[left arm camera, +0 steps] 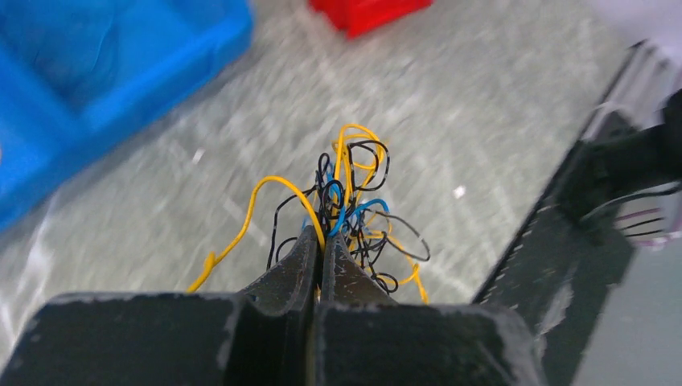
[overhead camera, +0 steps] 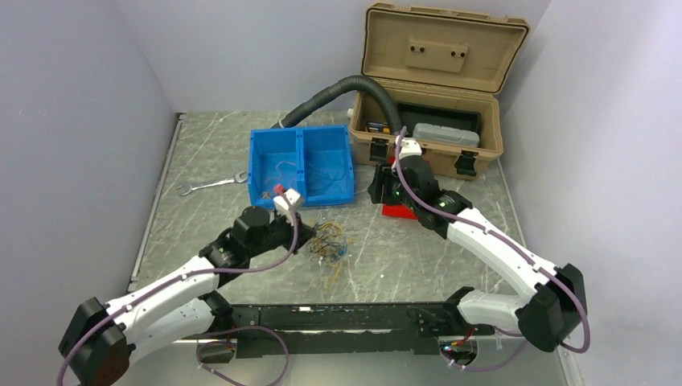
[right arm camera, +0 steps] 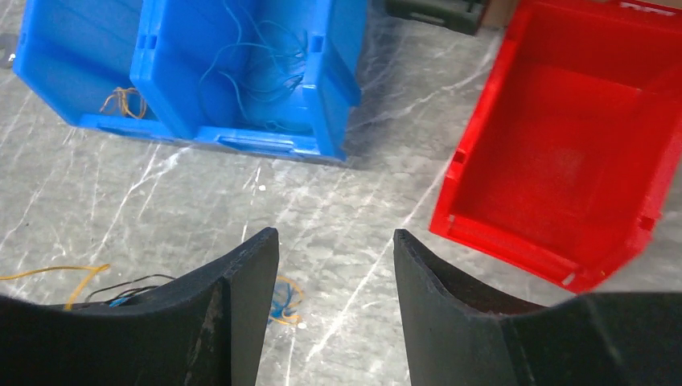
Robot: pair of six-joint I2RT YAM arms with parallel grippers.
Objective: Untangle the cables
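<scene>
A tangle of thin yellow, blue and black cables hangs above the table in front of the blue bin. My left gripper is shut on strands of this tangle, with a yellow wire pinched between the jaws. From above, the left gripper sits at the tangle's left edge. My right gripper is open and empty, hovering above bare table beside the red bin. A small blue and yellow loop lies under it. The right gripper is over the red bin in the top view.
The blue bin has two compartments, with yellow wire in one and blue wire in the other. An open tan toolbox, a grey corrugated hose and a wrench lie at the back. A black rail runs along the front.
</scene>
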